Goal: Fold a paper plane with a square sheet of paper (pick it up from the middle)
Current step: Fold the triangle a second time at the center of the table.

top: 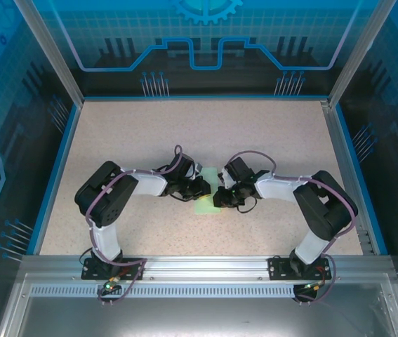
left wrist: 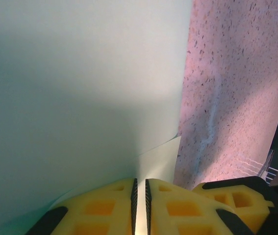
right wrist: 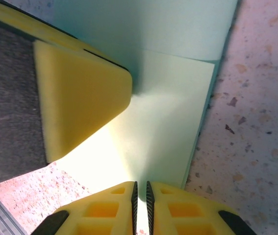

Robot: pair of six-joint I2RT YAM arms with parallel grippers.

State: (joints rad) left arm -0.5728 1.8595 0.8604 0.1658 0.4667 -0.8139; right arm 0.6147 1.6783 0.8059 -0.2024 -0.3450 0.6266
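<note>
The square sheet of paper (top: pixel 205 204) is pale green and sits at the table's middle between both grippers. Seen from the left wrist, the paper (left wrist: pixel 80 88) rises broad in front, with a second layer's corner below it. My left gripper (left wrist: pixel 140 182) is shut on the paper's edge, which runs through the thin slit between its yellow fingers. In the right wrist view the paper (right wrist: pixel 173 112) shows two overlapping layers, and my right gripper (right wrist: pixel 140 184) is over its near edge. The left gripper (top: pixel 200 187) and right gripper (top: pixel 221 197) nearly touch.
The speckled beige tabletop (top: pixel 269 133) lies open all round the paper, bounded by a blue rim (top: pixel 206 97) and clear enclosure walls. A yellow finger of the other gripper (right wrist: pixel 80 98) crosses the right wrist view, close above the paper.
</note>
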